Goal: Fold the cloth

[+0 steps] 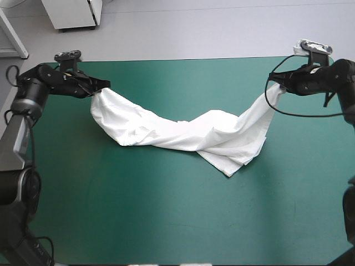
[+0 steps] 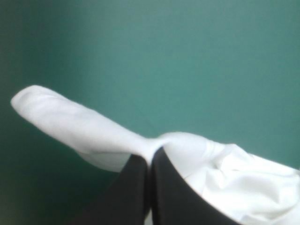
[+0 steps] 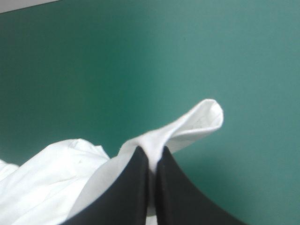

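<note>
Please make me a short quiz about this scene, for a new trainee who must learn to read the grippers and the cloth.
1. True or false: the left gripper and the right gripper are both shut on the T-shirt.
2. Choose: the T-shirt's middle A) hangs in the air, B) rests on the table, C) is a neat folded bundle.
3. Fill in: its loose corner points toward the table's ____ edge.
Key: 1 true; 2 B; 3 near.
</note>
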Available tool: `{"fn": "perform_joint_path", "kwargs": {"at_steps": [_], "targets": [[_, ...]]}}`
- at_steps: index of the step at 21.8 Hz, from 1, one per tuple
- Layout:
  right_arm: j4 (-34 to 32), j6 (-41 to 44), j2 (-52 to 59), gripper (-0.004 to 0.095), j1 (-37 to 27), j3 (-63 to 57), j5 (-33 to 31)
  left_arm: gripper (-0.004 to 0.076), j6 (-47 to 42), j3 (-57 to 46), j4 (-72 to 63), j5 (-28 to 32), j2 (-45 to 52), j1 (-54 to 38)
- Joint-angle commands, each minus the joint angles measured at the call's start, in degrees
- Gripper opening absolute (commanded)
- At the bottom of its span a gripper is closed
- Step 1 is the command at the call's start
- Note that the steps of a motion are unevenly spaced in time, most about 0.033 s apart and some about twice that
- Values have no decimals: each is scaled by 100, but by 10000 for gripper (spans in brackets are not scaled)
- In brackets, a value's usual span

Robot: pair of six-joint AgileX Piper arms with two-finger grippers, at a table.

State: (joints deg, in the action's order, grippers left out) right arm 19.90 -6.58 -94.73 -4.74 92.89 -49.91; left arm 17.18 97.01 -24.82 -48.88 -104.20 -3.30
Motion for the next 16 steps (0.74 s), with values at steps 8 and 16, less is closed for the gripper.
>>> {"fn": "perform_joint_path", "kwargs": {"at_steps": [8,16], "targets": [[-154,373,-2853,-16,0,3686,-1725,-22,-714,3808,1207,-1530,-2567,442],[-624,537,-3134,556,165,4327,-2164,158,-1043,4285,1499,-2471,-2817,440]]}}
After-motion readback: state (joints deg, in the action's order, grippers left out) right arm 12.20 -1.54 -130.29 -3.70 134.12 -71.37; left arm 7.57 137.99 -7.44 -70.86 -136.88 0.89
